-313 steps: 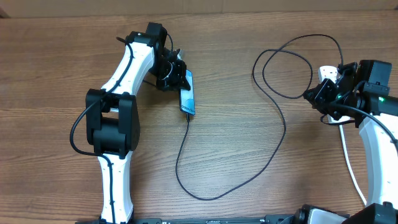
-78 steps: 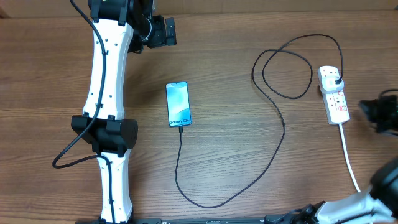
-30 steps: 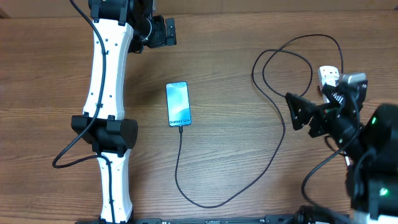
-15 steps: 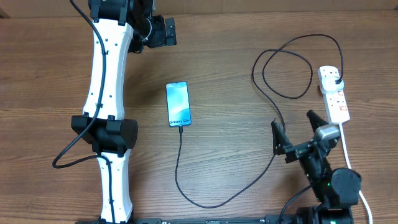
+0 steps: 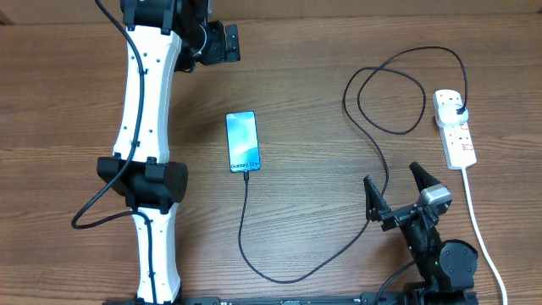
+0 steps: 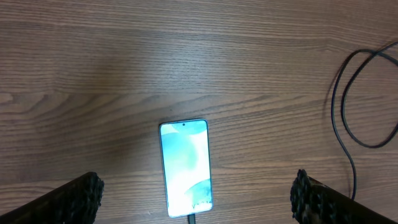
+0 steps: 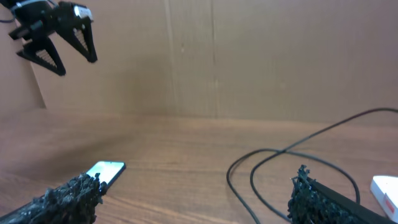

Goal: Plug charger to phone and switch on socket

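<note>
The wooden table (image 5: 68, 102) fills the overhead view. The left arm (image 5: 148, 127), white with black joints, reaches along the left side up to the far edge. Its gripper (image 7: 78, 66) hangs high above the table with the two fingers spread wide, and it holds nothing. The right arm (image 5: 449, 258) is folded low at the near right edge. Its gripper (image 5: 392, 180) points level and away from the base, its fingers are also spread wide with only air between them, and it stands just beside the cable.

The socket (image 5: 457, 135) lies flat at the right side, well apart from both grippers, and its white cord (image 5: 478, 229) runs toward the near edge. If its switches are on or off, the pictures do not tell.

The phone (image 5: 242, 141) lies flat in the middle of the table, nearer to the left arm, with the screen lit.

The charger (image 5: 385, 169) makes a loop at the far right and then a long curve near the front. Its tip (image 5: 246, 175) meets the near end of the phone. Its white plug (image 5: 458, 106) sits in the far outlet of the socket.
</note>
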`<action>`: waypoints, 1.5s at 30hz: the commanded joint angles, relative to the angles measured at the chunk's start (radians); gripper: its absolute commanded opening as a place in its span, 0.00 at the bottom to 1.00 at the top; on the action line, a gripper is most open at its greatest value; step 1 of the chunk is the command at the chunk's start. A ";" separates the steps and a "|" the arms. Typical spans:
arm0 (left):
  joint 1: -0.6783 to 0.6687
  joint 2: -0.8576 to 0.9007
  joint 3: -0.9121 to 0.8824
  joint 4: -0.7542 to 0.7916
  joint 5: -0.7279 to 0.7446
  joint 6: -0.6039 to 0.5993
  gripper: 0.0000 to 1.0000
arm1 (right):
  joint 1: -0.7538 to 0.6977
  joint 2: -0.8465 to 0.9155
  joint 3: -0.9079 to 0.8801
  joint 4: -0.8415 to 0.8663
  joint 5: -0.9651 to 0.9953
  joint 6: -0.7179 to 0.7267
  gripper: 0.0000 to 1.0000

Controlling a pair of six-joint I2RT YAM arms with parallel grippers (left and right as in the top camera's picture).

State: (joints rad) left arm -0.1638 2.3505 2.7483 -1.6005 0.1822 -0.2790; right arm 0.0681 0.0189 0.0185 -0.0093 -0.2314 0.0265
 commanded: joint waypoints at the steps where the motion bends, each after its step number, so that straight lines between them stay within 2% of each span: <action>1: -0.007 -0.013 0.009 0.002 -0.006 0.010 1.00 | 0.010 -0.016 -0.011 -0.045 -0.005 0.007 1.00; 19: -0.007 -0.013 0.009 0.002 -0.007 0.010 1.00 | 0.009 -0.014 -0.011 -0.051 -0.005 0.007 1.00; 25: -0.023 -0.111 -0.035 0.004 -0.015 0.010 1.00 | 0.010 -0.014 -0.011 -0.051 -0.005 0.007 1.00; 30: -0.026 -0.356 -0.291 0.203 -0.090 0.016 1.00 | 0.010 -0.014 -0.011 -0.052 -0.005 0.007 1.00; 34: -0.026 -0.623 -0.629 0.481 -0.089 0.087 1.00 | 0.010 -0.014 -0.011 -0.051 -0.005 0.007 1.00; 36: -0.026 -0.806 -0.874 0.660 -0.089 0.144 1.00 | 0.010 -0.014 -0.011 -0.051 -0.005 0.007 1.00; 41: -0.014 -1.082 -1.261 0.871 -0.080 0.260 1.00 | 0.010 -0.014 -0.011 -0.051 -0.005 0.007 1.00; 45: 0.028 -1.287 -1.557 1.048 -0.051 0.284 1.00 | 0.010 -0.014 -0.011 -0.051 -0.005 0.007 1.00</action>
State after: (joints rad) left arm -0.1692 1.1797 1.3899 -0.6231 0.1131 -0.0662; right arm 0.0727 0.0139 0.0185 -0.0662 -0.2329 0.0265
